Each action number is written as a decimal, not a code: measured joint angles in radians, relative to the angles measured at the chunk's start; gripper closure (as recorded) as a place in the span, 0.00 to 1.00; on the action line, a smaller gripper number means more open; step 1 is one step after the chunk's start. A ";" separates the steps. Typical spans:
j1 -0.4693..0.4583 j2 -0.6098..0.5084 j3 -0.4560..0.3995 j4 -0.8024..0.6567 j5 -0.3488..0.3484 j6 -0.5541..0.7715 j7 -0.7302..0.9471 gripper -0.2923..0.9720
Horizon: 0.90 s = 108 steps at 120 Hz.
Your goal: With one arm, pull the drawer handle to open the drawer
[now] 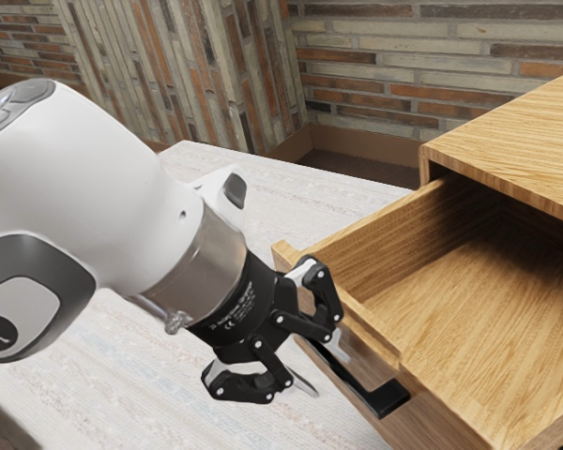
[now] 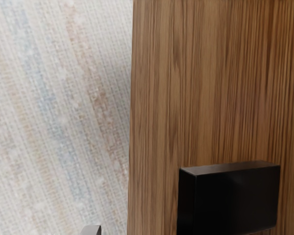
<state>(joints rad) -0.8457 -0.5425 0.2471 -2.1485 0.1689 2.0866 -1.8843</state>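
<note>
The wooden drawer (image 1: 450,309) stands pulled well out of its cabinet (image 1: 516,141), and its empty inside shows. A black bar handle (image 1: 375,392) sticks out from the drawer front (image 1: 305,272) near its lower end. My black gripper (image 1: 296,333) hovers right in front of that face, beside the handle's far end, with its fingers spread wide and nothing pinched between them. In the wrist view, the drawer front (image 2: 206,88) is close ahead, and one end of the handle (image 2: 229,198) sits low on it.
A pale woven tabletop (image 1: 291,202) carries the cabinet and stretches toward the exterior view's left; it also lies beside the drawer front in the wrist view (image 2: 59,117). Brick walls (image 1: 403,56) close off the back.
</note>
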 joint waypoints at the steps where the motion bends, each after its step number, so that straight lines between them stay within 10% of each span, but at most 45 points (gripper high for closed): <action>1: 0.000 -0.001 0.000 -0.001 0.000 0.000 0.000 0.63; 108: -0.022 -0.092 0.003 -0.074 0.035 0.004 -0.044 0.62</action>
<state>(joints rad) -0.8678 -0.6350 0.2497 -2.2229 0.2038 2.0903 -1.9285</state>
